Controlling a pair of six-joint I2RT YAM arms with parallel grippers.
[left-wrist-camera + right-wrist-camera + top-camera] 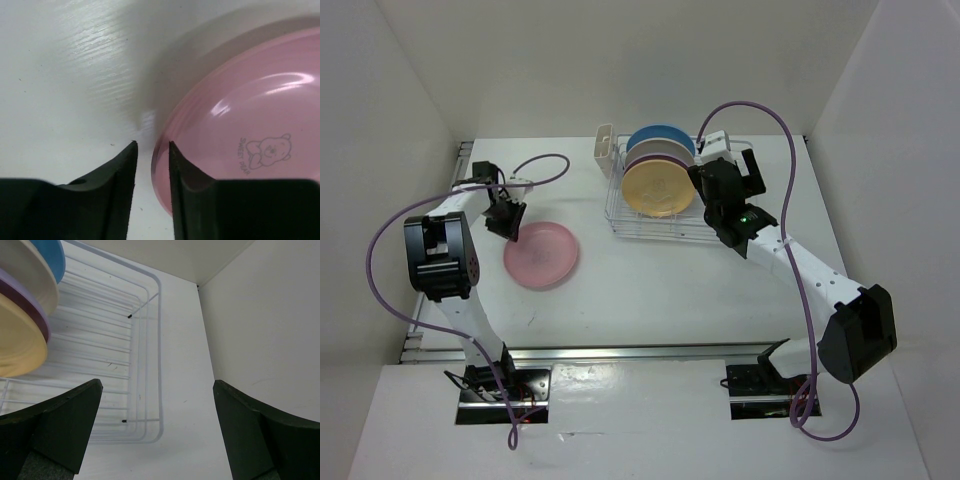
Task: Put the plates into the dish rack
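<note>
While the pink plate [545,258] lies flat on the table [650,290] at the left, well apart from the dish rack [660,231], the left gripper [507,220] sits low at its far-left rim. Its jaws are only narrowly apart. Table shows in the gap, and the rim runs along the inner face of one finger, so nothing looks clamped.

The risk lies here. With so slim a gap and the rim off to one side, closing could catch only the lip. A fingertip could also ride onto the rim and shove the plate across the smooth table. A shallow bite would likely let the plate tip and drop on the way over.

Further right, the rack holds the blue plate [660,135], cream plate [658,152], purple plate [27,302] and yellow-orange plate [658,187] on edge. The right gripper [157,387] hovers over the rack's bare wires, jaws wide, holding nothing. The arms could clash there.
</note>
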